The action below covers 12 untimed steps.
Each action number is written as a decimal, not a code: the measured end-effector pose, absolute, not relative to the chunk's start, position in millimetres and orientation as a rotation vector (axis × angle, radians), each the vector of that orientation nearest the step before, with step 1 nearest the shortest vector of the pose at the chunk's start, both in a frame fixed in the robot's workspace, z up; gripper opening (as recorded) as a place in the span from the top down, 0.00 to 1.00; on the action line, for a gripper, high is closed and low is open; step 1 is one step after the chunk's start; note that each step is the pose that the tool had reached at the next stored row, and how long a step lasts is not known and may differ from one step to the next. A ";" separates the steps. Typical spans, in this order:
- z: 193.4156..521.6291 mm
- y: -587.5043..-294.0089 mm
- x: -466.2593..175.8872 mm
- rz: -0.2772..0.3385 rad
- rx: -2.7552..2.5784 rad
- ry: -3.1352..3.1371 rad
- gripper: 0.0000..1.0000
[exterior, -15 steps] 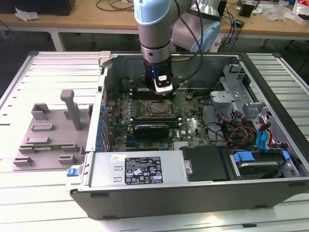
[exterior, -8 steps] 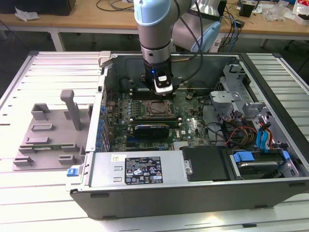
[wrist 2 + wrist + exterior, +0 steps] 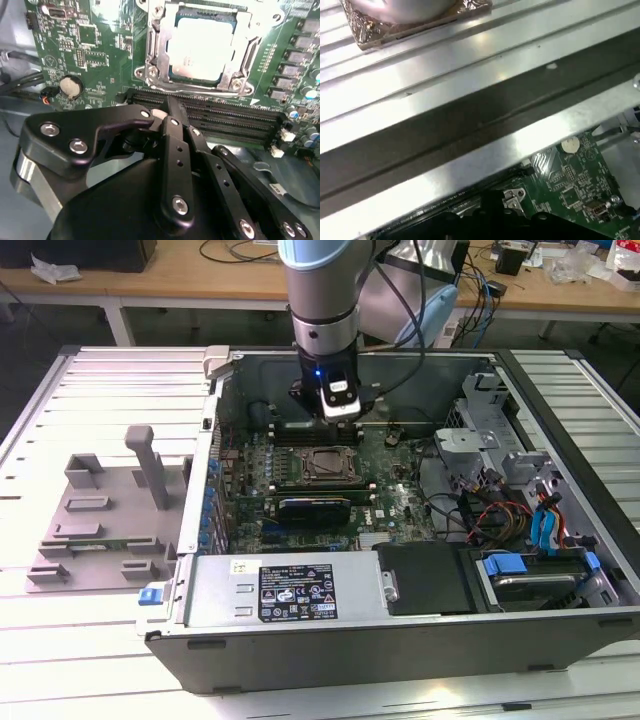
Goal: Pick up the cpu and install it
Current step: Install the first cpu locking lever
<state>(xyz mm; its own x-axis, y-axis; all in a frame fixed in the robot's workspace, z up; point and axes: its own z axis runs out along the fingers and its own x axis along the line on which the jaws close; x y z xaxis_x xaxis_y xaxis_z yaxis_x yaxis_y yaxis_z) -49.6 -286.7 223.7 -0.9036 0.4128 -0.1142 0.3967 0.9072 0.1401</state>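
The cpu (image 3: 200, 47), a pale silvery square plate, lies flat inside the metal socket frame (image 3: 155, 55) on the green motherboard (image 3: 90, 45). In the exterior view the socket (image 3: 322, 465) sits mid-board in the open computer case (image 3: 300, 595). My gripper (image 3: 169, 102) hangs just above the long black memory slots (image 3: 235, 112) beside the socket, apart from the cpu. Its black fingers meet at the tips and hold nothing. The exterior view has the gripper (image 3: 337, 408) a little behind the socket, pointing down.
A long black card (image 3: 315, 508) lies in front of the socket. Cables and drive bays (image 3: 520, 510) fill the case at the exterior view's right. A grey fixture (image 3: 105, 510) stands on the ribbed table at the left. A shiny gold-edged piece (image 3: 410, 20) rests outside the case wall (image 3: 480, 125).
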 end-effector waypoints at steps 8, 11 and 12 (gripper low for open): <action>223.9 -303.8 -50.0 0.083 0.616 2.922 0.89; 223.9 -312.5 -51.2 0.083 0.616 2.922 0.89; 223.9 -313.4 -51.5 0.083 0.616 2.922 0.89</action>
<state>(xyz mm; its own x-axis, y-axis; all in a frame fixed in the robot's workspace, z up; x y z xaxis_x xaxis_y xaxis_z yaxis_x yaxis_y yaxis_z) -51.5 -313.4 223.9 -0.9036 0.4052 -0.1386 0.3967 0.9139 0.0857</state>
